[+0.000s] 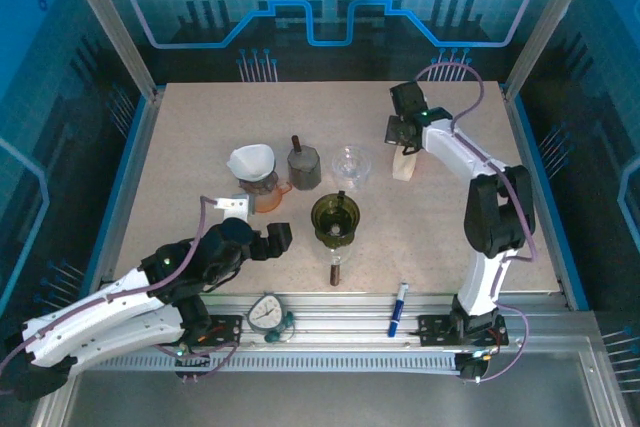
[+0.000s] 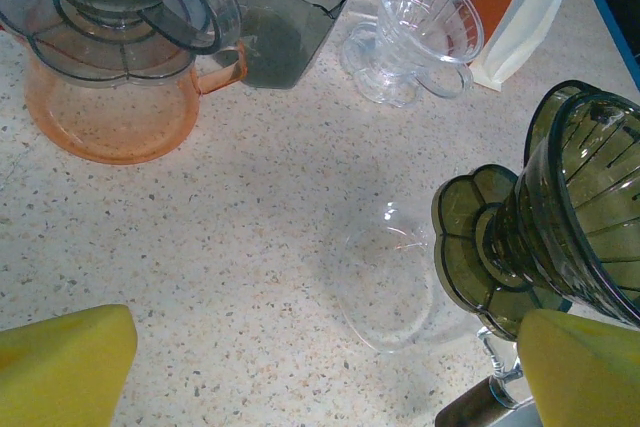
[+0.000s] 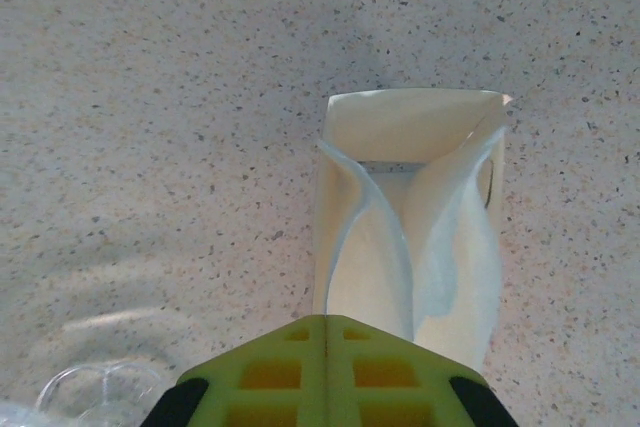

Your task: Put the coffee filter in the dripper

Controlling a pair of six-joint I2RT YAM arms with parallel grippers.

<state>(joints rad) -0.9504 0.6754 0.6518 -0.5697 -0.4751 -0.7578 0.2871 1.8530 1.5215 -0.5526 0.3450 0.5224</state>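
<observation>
Hovering: right gripper (image 3: 325, 332) (fingers together) over filter bag (image 3: 410, 237) | left gripper (image 2: 325, 352) spread

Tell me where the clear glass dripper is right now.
In the top view, the clear glass dripper stands mid-table, between the dark grey container on its left and the white filter pack on its right, just beyond the green dripper.

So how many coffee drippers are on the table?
3: grey dripper with a white filter, on an orange base, left; clear dripper, mid-table; green dripper, front centre. The orange base may be a fourth.
</observation>
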